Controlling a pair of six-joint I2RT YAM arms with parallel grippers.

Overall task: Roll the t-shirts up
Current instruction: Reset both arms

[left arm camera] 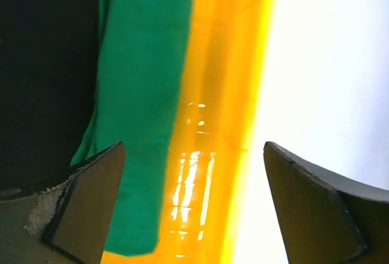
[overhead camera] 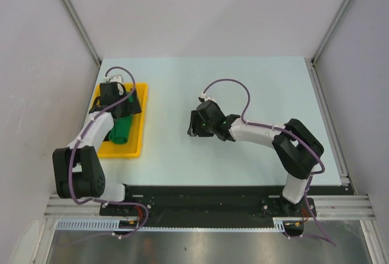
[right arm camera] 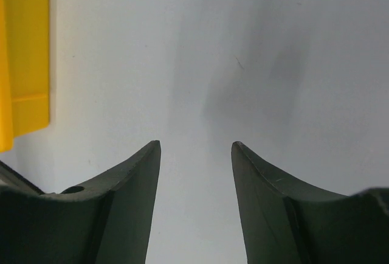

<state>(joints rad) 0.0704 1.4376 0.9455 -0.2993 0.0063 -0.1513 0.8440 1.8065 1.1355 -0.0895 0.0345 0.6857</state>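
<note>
**Both grippers open and empty; shirts lie in the tray**

The pale table (overhead camera: 255,87) carries the yellow tray (overhead camera: 139,124) at its left side, and everything else is placed from that tray.

The left arm reaches over the tray, while the right arm stretches across bare table well to the right of it.

Inside the tray lies the green t-shirt (overhead camera: 120,131), a long narrow bundle running along the tray's length towards its near end. In the left wrist view the green t-shirt (left arm camera: 143,81) has bare tray floor (left arm camera: 225,93) on one side. On its other side, touching it, is the black t-shirt (left arm camera: 42,63), which shows there only as a dark mass.

The left gripper (left arm camera: 193,166) hangs above the tray with its jaws spread wide and nothing between them. One finger is over the green cloth and the other over the tray's edge.

The right gripper (right arm camera: 196,154) is to the right of the tray (right arm camera: 24,51), over bare table. Its jaws are moderately parted and it grips nothing.
</note>
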